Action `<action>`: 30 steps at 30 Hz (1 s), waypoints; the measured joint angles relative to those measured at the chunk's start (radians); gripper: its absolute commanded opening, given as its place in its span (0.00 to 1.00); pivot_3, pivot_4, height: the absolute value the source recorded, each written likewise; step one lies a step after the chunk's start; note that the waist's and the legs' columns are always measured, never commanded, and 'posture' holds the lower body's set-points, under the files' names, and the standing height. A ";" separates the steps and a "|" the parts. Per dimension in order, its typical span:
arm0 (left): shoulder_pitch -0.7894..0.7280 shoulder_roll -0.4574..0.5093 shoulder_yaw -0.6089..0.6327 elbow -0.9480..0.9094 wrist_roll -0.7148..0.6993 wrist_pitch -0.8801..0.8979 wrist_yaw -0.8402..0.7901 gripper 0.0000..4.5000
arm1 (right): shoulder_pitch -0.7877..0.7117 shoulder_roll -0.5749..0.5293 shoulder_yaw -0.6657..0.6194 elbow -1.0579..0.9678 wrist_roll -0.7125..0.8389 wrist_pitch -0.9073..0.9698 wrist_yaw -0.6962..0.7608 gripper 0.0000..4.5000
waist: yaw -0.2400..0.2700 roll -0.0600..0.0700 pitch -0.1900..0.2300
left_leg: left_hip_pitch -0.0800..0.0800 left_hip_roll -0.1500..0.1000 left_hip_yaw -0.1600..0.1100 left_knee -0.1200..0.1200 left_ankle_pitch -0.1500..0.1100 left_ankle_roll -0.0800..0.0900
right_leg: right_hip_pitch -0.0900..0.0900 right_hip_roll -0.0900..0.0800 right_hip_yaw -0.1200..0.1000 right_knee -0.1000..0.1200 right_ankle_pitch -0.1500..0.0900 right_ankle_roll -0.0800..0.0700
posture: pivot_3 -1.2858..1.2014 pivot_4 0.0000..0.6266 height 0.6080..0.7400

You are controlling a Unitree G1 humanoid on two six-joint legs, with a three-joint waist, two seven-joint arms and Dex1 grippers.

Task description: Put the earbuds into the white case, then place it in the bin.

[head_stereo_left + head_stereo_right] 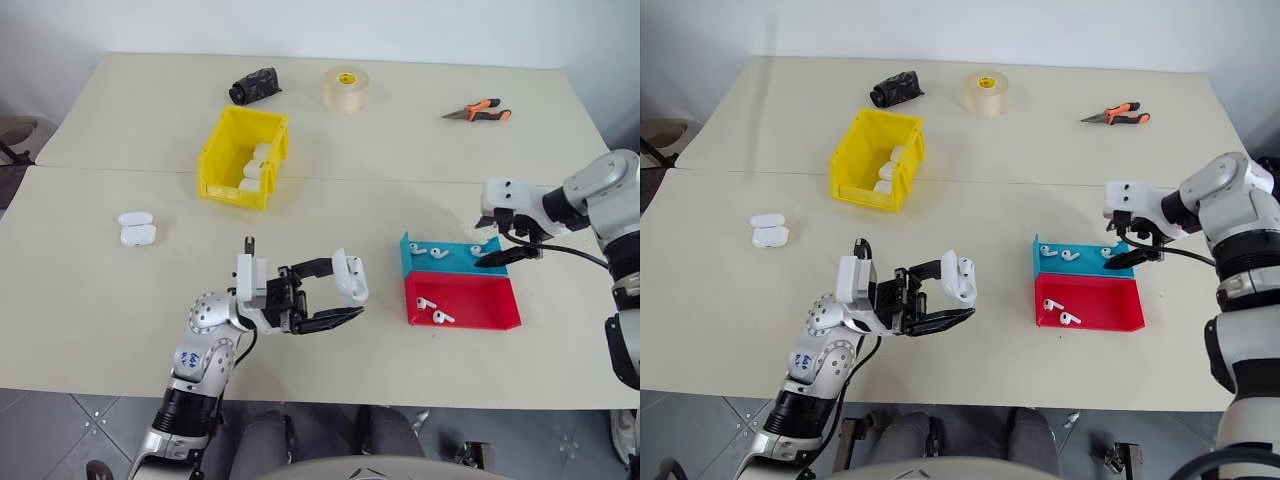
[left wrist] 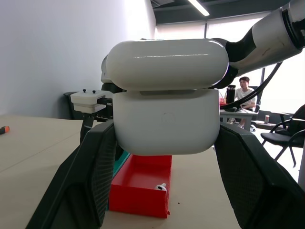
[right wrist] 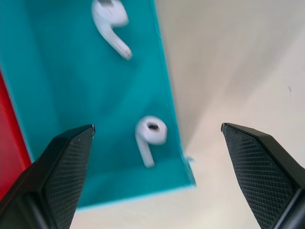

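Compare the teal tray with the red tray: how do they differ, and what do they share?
The teal tray lies farther from the robot; the red tray lies nearer. The teal tray holds three earbuds, the red tray two. The open right pincer hovers over the teal tray, not the red. Both are shallow, side by side, touching.

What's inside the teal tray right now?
Three earbuds lie in the teal tray: two toward its left end, one at the right, under the open right gripper. The gripper covers that corner.
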 measured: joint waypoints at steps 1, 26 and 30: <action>0.000 0.000 -0.002 0.000 0.000 0.000 0.000 0.66 | -0.003 0.003 0.000 0.004 -0.009 -0.003 -0.002 0.99 | 0.000 0.000 0.000 | 0.000 0.000 0.000 0.000 0.000 0.000 | 0.000 0.000 0.000 0.000 0.000 0.000 | 0.52 0.24 1.00; 0.000 -0.001 -0.010 -0.005 0.001 0.000 0.011 0.66 | -0.001 0.040 -0.002 0.040 -0.083 -0.043 -0.001 0.56 | 0.001 0.001 0.000 | 0.000 0.000 0.000 0.000 0.000 0.000 | 0.000 0.000 0.000 0.000 0.000 0.000 | 0.52 0.24 1.00; 0.000 -0.001 -0.010 -0.005 0.001 0.000 0.011 0.66 | -0.001 0.041 -0.004 0.042 -0.083 -0.042 -0.001 0.35 | 0.001 0.001 0.000 | 0.000 0.000 0.000 0.000 0.000 0.000 | 0.000 0.000 0.000 0.000 0.000 0.000 | 0.52 0.24 1.00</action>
